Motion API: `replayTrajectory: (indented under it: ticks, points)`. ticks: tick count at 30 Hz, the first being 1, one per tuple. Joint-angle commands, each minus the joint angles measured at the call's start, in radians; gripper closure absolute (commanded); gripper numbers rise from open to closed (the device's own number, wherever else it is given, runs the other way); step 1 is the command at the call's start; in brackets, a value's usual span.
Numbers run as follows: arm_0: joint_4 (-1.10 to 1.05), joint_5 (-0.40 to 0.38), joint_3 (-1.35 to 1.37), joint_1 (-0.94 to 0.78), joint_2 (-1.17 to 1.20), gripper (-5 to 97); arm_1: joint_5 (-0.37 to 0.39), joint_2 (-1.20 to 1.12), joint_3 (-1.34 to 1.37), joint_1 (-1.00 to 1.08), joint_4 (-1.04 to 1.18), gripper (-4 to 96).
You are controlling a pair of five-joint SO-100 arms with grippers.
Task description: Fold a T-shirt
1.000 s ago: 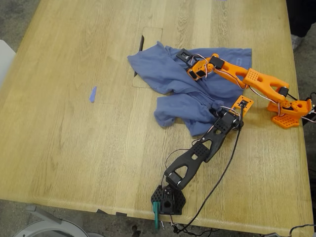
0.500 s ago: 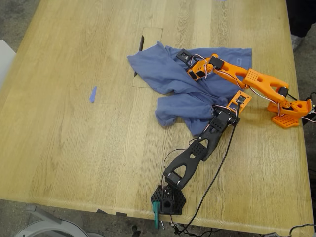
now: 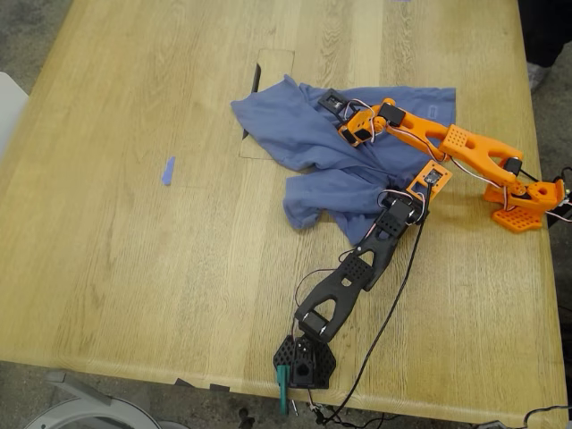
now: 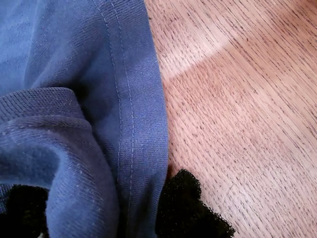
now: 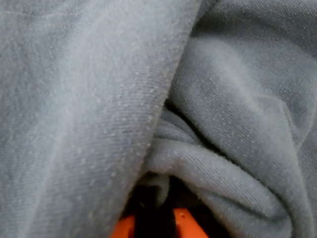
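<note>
The slate-blue T-shirt (image 3: 331, 170) lies crumpled on the wooden table (image 3: 134, 268), right of centre in the exterior view. My first gripper (image 3: 399, 204), on the black arm, is at the shirt's near right edge. In the first wrist view its black fingertips (image 4: 190, 210) are apart, on either side of a stitched hem of the T-shirt (image 4: 129, 124), with bare wood beside it. My second gripper (image 3: 344, 114), on the orange arm, rests on the upper part of the cloth. In the second wrist view its orange fingertips (image 5: 185, 224) pinch a fold of the T-shirt (image 5: 99, 99). The chest print is hidden.
A small blue scrap (image 3: 168, 170) lies on the table toward the exterior view's left. A rectangular inset panel (image 3: 275, 67) with a dark slot sits behind the shirt. The black base (image 3: 304, 362) stands at the near edge and the orange base (image 3: 523, 201) at the exterior view's right. A black cable (image 3: 393, 304) trails off the near edge.
My first gripper has moved a little away from the near edge and toward the exterior view's left, bunching the shirt's near part with it. The orange arm has stayed still.
</note>
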Motion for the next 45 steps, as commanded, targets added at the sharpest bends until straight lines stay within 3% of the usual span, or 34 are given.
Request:
replayTrajectory:
  ticks: [1,4,9,16,24,37,45]
  points:
    - [-0.038,0.026,-0.029,-0.021,-0.038,61,0.008,0.078,-0.017,-0.012,-0.017,91.5]
    - [-0.051,0.067,-0.028,-0.023,-0.043,64,0.008,0.081,-0.017,-0.012,-0.018,91.5]
    - [-0.112,0.163,-0.029,-0.032,-0.055,76,0.009,0.081,-0.017,-0.021,-0.021,91.5]
    - [-0.106,0.160,-0.029,-0.060,-0.054,92,0.011,0.095,-0.017,-0.028,-0.017,91.5]
    - [0.044,0.156,-0.031,-0.114,0.026,92,0.003,0.179,-0.017,-0.012,0.055,91.5]
    - [0.393,0.143,-0.029,-0.330,0.420,92,-0.005,0.362,-0.017,0.008,0.118,91.5]
    - [0.486,0.133,-0.029,-0.408,0.637,92,-0.012,0.480,-0.017,-0.032,0.144,91.5]
